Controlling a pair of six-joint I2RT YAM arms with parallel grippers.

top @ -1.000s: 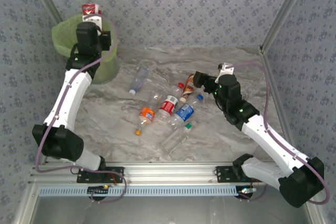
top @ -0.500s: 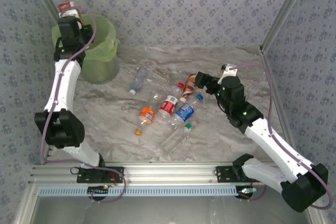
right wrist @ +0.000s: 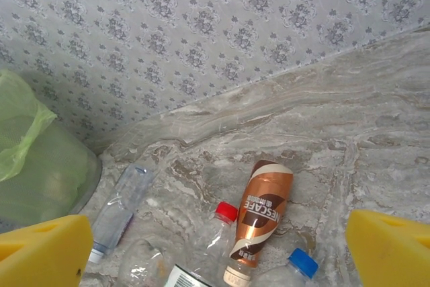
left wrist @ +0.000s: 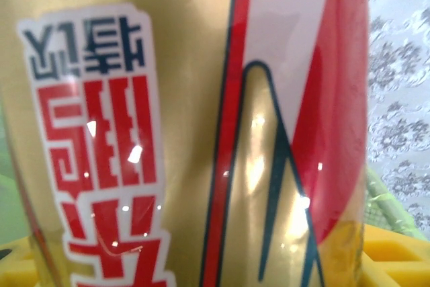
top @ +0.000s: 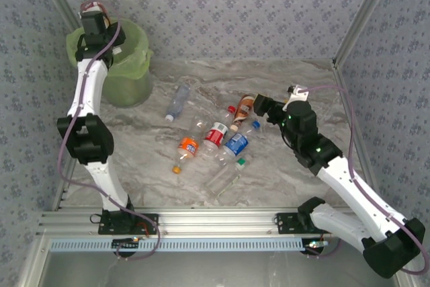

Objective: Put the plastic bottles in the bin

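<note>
Marble tabletop (top: 201, 78), bottles (top: 216, 136) strewn; left fingers (left wrist: 396, 260) grip a gold-and-red drink container, right fingers (right wrist: 40, 247) gaping.

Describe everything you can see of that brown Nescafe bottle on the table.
The brown bottle is small, wrapped in a shiny copper-brown label with white NESCAFE lettering and cream bands at both ends. It lies on its side on the marbled table, base toward the patterned wall, pale cap end toward the right wrist camera. A clear red-capped bottle lies close along one side; contact is unclear. The open right pincer hovers near it, not holding it.
</note>
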